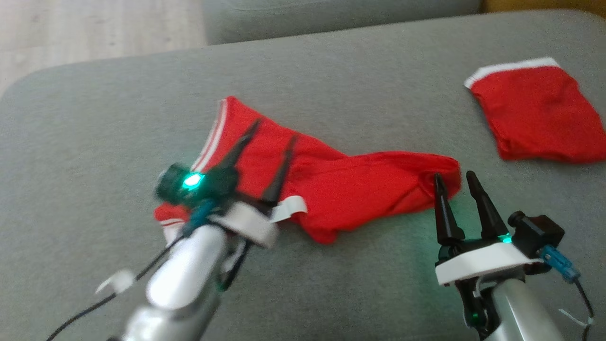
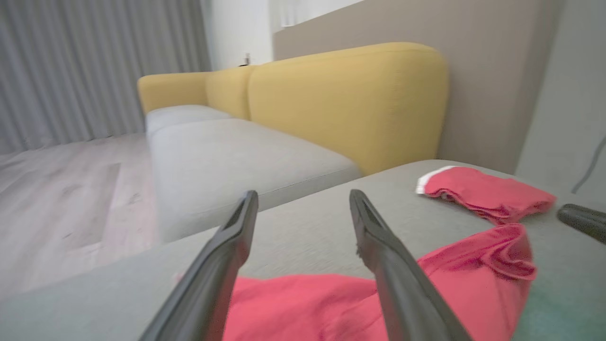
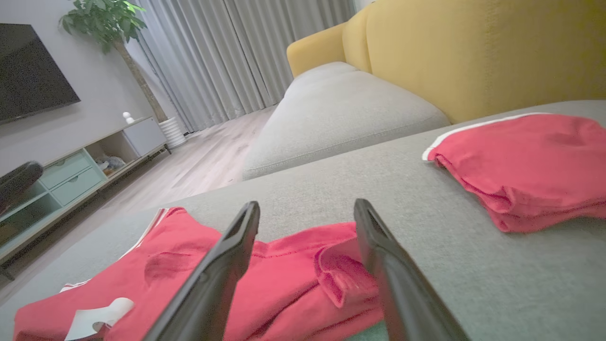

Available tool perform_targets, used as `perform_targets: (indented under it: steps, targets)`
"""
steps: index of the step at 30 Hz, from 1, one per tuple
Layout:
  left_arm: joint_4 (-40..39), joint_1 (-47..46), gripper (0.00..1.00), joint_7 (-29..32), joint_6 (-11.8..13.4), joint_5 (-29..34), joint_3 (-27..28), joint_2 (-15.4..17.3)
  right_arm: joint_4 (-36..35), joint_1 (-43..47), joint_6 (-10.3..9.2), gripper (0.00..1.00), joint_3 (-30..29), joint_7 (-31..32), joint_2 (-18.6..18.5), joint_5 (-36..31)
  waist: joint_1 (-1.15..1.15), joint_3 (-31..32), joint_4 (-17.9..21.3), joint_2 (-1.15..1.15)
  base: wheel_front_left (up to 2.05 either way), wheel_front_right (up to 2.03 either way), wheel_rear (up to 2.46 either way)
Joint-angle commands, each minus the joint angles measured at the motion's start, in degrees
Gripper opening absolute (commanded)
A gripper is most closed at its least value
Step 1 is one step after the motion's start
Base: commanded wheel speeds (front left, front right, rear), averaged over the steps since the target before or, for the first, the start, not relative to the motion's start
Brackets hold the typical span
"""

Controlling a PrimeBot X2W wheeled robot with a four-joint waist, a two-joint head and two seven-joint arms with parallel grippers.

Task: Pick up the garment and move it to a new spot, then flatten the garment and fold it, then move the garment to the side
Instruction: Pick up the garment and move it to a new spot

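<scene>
Fingers on the left gripper [image 1: 276, 130] are spread wide with nothing in them, hanging over the striped left end of the red garment [image 1: 360, 189]; right gripper [image 1: 454, 175] is just as wide and empty too, tips right at the garment's other end; so it's lying crumpled on the grey cushion [image 1: 331, 80], long axis running left to right, one arm per end, which looks handy for flattening imo; further back on the right sits a second red piece [image 1: 539, 113], folded, well apart; yellow sofa back [image 2: 345, 104] beyond that.
</scene>
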State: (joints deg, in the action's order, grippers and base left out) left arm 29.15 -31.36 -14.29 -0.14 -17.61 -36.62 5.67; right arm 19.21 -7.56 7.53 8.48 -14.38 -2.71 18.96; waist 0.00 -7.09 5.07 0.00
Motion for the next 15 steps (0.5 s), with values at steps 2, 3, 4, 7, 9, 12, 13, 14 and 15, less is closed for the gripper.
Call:
perform_targets:
  steps: [2,3,4,7,9,12,13,14,15]
  targets:
    - [-3.13,3.33,1.0,-0.65,1.68,-1.87,5.18,3.25,-2.11,-0.34,-0.04,1.0,0.67,-0.62,-0.17,-0.57,0.0,2.28,-4.13,0.0,0.0,0.0,0.0]
    - [-4.23,5.05,1.0,-0.67,2.17,-2.18,6.28,4.07,-2.18,-0.03,-0.04,1.0,0.5,-0.62,-0.17,-0.56,0.0,2.54,-4.88,0.0,0.0,0.0,0.0]
    - [-5.44,6.95,1.0,-0.68,2.58,-2.44,7.29,4.79,-2.21,0.28,-0.04,1.0,0.39,-0.62,-0.17,-0.6,0.0,2.76,-5.58,0.0,0.0,0.0,0.0]
    - [-8.9,12.9,1.0,-0.69,3.3,-2.84,9.49,6.34,-2.26,1.27,-0.04,1.0,0.04,-0.62,-0.17,-0.78,0.0,3.28,-7.46,0.0,0.0,0.0,0.0]
    - [-10.66,16.54,1.0,-0.69,3.69,-3.07,10.66,6.79,-2.25,1.75,-0.04,1.0,-0.1,-0.62,-0.17,-0.87,0.0,3.48,-8.34,0.0,0.0,0.0,0.0]
    - [-11.77,19.15,1.0,-0.7,3.74,-3.2,11.39,6.86,-2.28,1.98,-0.04,1.0,-0.24,-0.62,-0.17,-0.91,0.0,3.51,-9.01,0.0,0.0,0.0,0.0]
    - [-12.13,19.96,1.0,-0.7,3.67,-3.05,11.55,6.88,-2.29,2.05,-0.04,1.0,-0.29,-0.62,-0.17,-0.91,0.0,3.56,-9.23,0.0,0.0,0.0,0.0]
    - [-12.46,20.51,1.0,-0.7,3.6,-2.89,11.7,6.85,-2.26,2.08,-0.04,1.0,-0.25,-0.62,-0.17,-0.91,0.0,3.61,-9.34,0.0,0.0,0.0,0.0]
    - [-12.69,20.86,1.0,-0.7,3.53,-2.73,11.82,6.79,-2.22,2.09,-0.04,1.0,-0.2,-0.62,-0.17,-0.92,0.0,3.62,-9.43,0.0,0.0,0.0,0.0]
